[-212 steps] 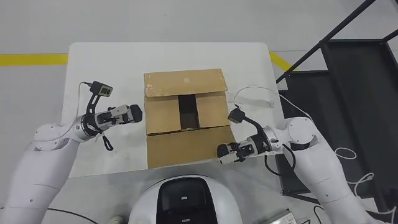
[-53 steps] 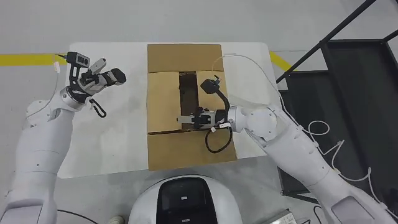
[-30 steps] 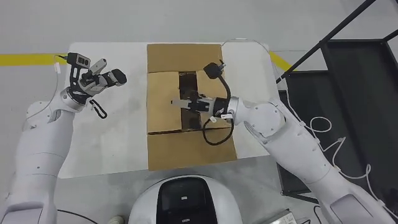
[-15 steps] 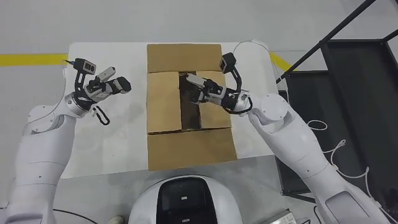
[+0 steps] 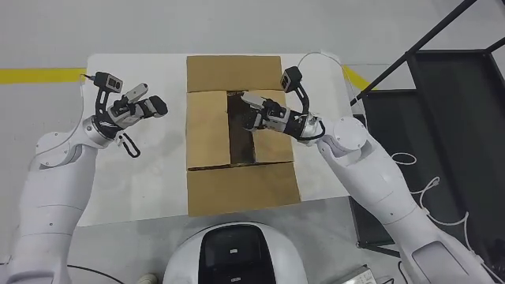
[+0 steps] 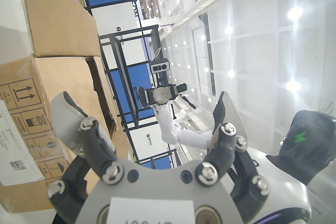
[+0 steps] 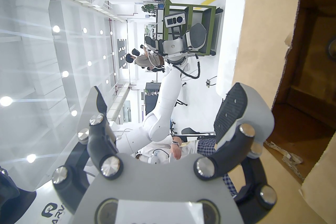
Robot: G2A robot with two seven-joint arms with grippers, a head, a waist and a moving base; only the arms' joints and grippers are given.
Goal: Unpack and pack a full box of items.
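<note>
Well, fingers spread like the left gripper's, the right gripper should hook the cardboard box's inner flap gently outward.

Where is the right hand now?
In the top view, the right hand hovers open over the far end of the gap in the box.

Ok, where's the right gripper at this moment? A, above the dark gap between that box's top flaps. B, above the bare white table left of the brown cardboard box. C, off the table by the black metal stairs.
A: in the top view the open right gripper hangs above the brown cardboard box, at the dark gap between its flaps.
</note>
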